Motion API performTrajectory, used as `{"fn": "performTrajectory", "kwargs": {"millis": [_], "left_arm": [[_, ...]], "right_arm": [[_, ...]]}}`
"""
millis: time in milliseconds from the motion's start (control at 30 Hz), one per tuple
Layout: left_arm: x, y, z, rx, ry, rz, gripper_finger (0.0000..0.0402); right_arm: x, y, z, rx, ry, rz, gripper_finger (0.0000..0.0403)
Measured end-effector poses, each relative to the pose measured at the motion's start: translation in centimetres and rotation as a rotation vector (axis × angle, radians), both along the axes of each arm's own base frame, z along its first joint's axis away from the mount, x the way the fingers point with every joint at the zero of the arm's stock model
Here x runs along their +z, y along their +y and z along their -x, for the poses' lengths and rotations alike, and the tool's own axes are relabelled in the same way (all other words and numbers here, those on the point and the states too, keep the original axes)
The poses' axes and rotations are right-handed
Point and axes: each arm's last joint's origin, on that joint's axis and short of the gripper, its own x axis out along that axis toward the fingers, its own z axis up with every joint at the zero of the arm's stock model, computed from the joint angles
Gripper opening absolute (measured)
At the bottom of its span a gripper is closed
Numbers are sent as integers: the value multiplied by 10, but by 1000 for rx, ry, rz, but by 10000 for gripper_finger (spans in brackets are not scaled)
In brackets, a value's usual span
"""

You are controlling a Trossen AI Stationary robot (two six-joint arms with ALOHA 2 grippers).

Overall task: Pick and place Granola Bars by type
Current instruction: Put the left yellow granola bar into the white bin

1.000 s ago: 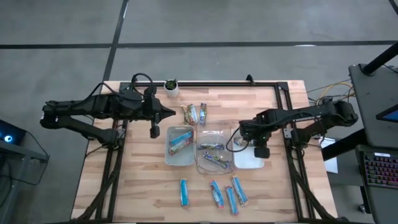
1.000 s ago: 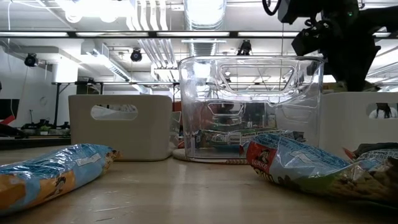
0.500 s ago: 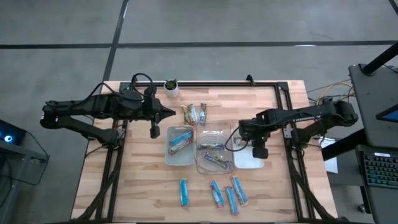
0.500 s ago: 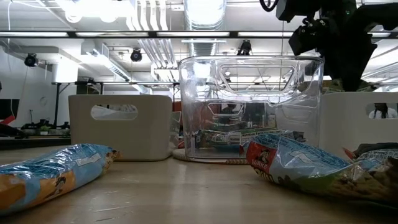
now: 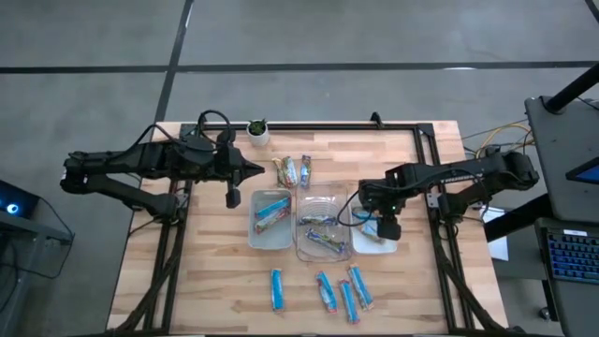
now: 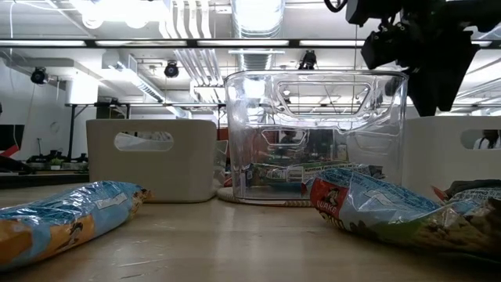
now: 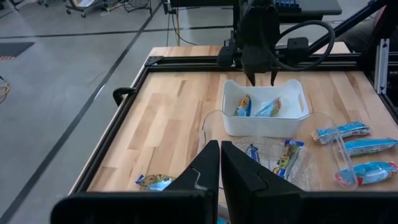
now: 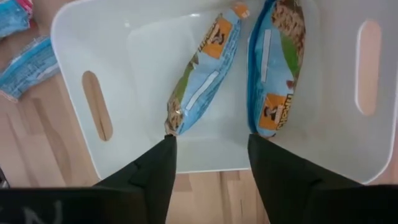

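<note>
The right wrist view showed two granola bars lying inside the white tray. The right gripper hung above it, fingers spread, holding nothing. The left gripper stayed pressed together.

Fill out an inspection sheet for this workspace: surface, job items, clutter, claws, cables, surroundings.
Surface: wooden table in a black frame.
Job's things: granola bars loose near the front edge and more at the back; two lie in the white tray, others in the middle clear tray and left tray.
Clutter: small potted plant at the back edge.
Claws: right claw open above the white tray, holding nothing; left claw shut, empty.
Cables: black cable looped on the left arm.
Surroundings: grey floor, keyboard at right.
</note>
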Motion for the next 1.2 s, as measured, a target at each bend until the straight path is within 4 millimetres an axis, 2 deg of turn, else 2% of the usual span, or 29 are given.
{"fn": "performTrajectory", "kwargs": {"millis": [100, 167, 267, 400, 567, 700, 833, 1000, 1200], "left_arm": [[0, 0, 0, 1, -1, 3, 0], [0, 0, 0, 1, 0, 3, 0], [0, 0, 0, 1, 0, 3, 0], [0, 0, 0, 7, -3, 17, 0], [0, 0, 2, 11, -3, 26, 0], [2, 0, 5, 11, -10, 26, 0], [3, 0, 7, 7, -17, 31, 0], [1, -3, 4, -99, -10, 94, 0], [2, -7, 2, -218, -20, 146, 0]], "right_arm": [[0, 0, -1, -4, -5, -1, 190], [0, 0, -1, -4, -5, -1, 174], [0, 0, -1, -4, -6, -13, 123], [1, 1, -1, -30, -8, -34, 31], [11, 1, -5, -57, -58, -50, 10], [36, 2, -15, -65, -150, -57, 9], [74, 2, -24, -69, -281, -65, 9], [120, 1, -29, -82, -448, -27, 9], [151, -2, -28, -113, -561, 54, 9]]}}
